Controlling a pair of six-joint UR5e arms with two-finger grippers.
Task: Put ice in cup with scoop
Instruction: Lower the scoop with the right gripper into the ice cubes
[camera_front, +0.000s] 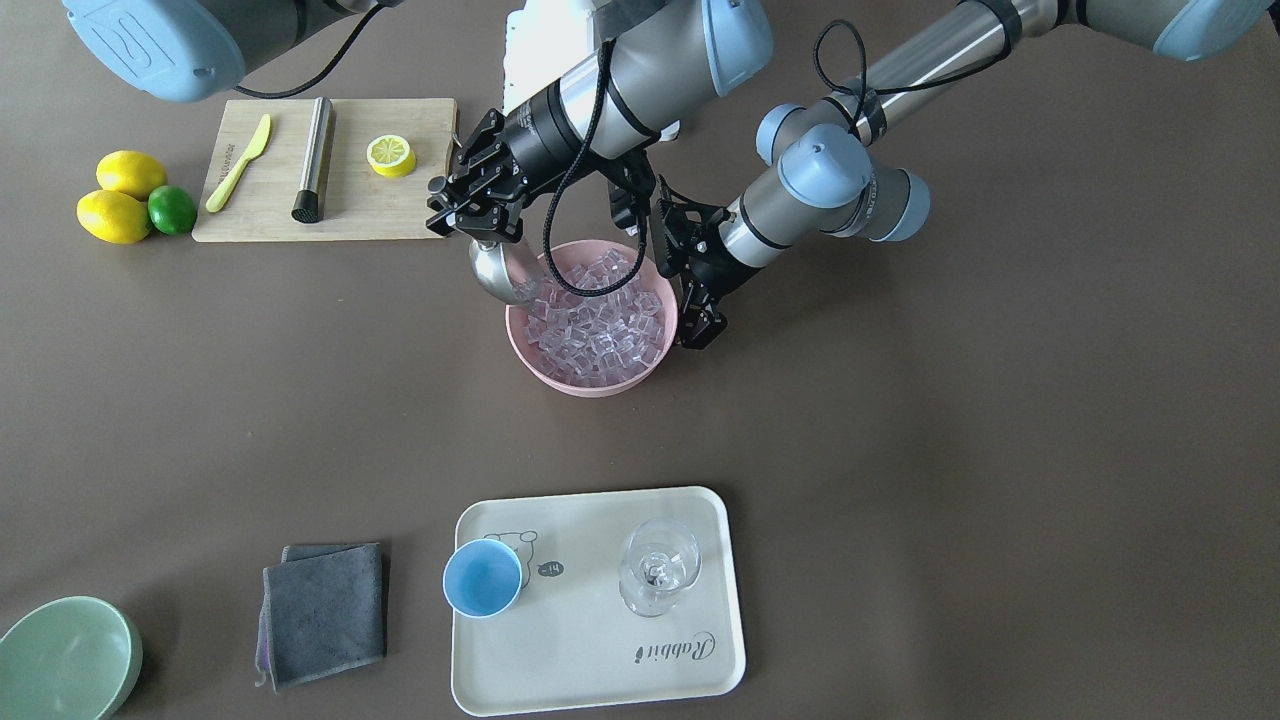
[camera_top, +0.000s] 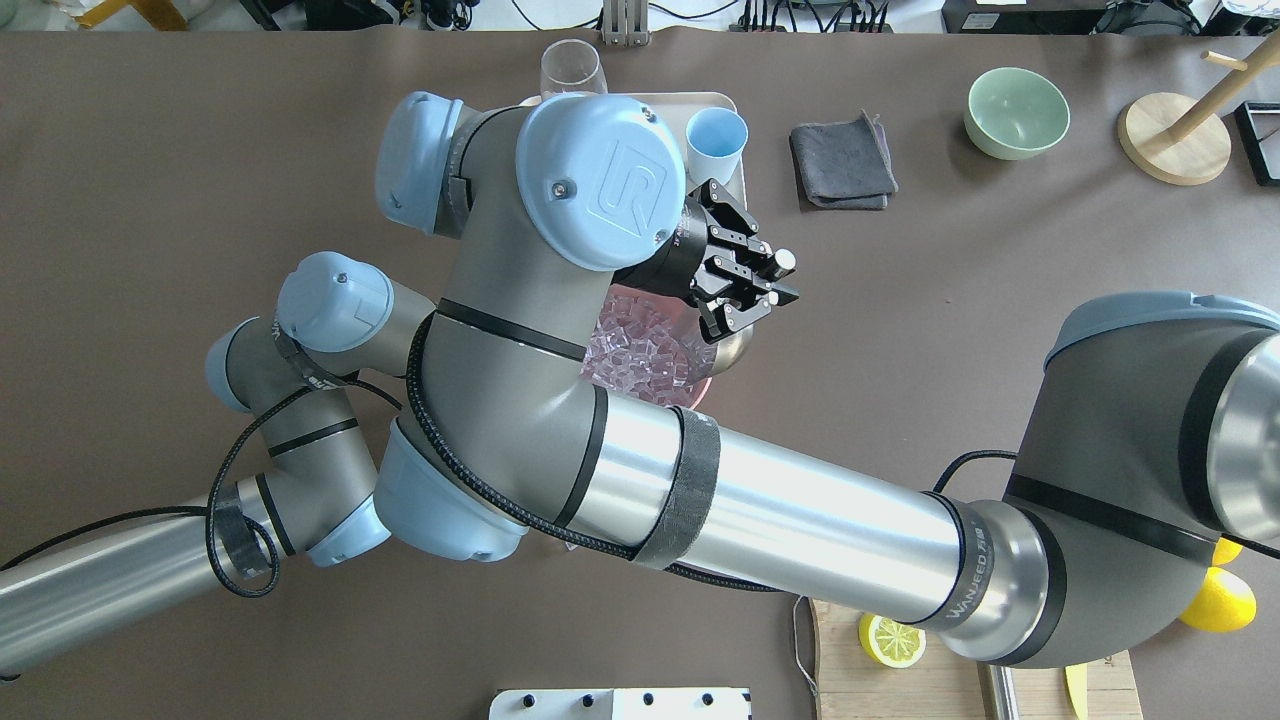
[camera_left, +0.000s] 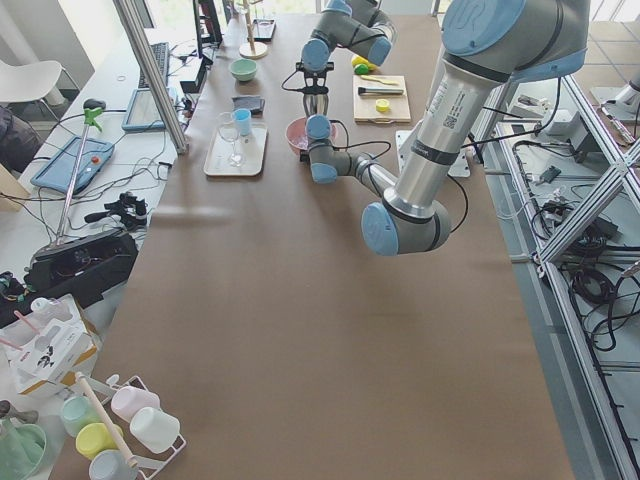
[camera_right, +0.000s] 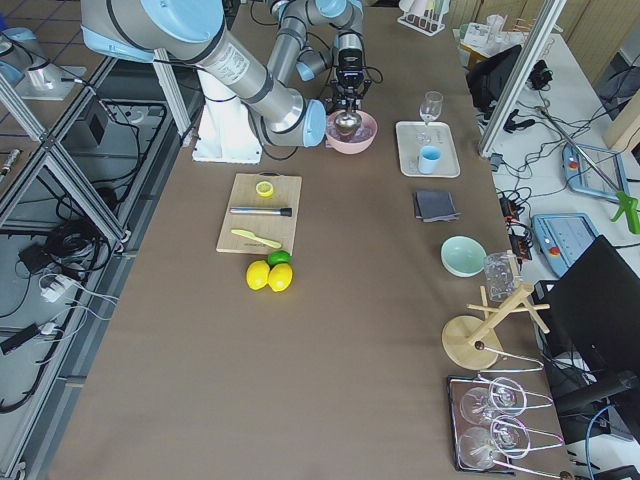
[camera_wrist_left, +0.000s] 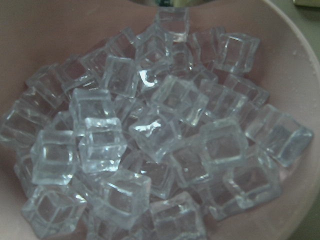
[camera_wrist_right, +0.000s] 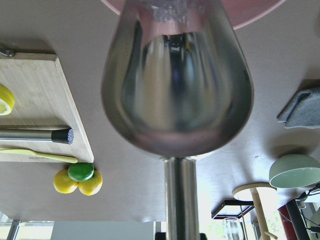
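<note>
The ice fills a pink bowl at the table's middle and fills the left wrist view. My right gripper is shut on the handle of the steel scoop. The scoop's trough tips into the bowl's edge on the cutting-board side. I see no ice in it. My left gripper is at the opposite rim; it is open. The light-blue cup stands empty on a tray and also shows in the overhead view.
The beige tray also holds a clear stemmed glass. A grey cloth and a green bowl lie beside it. A cutting board with a steel rod, a knife and a lemon half is behind the bowl, lemons beyond.
</note>
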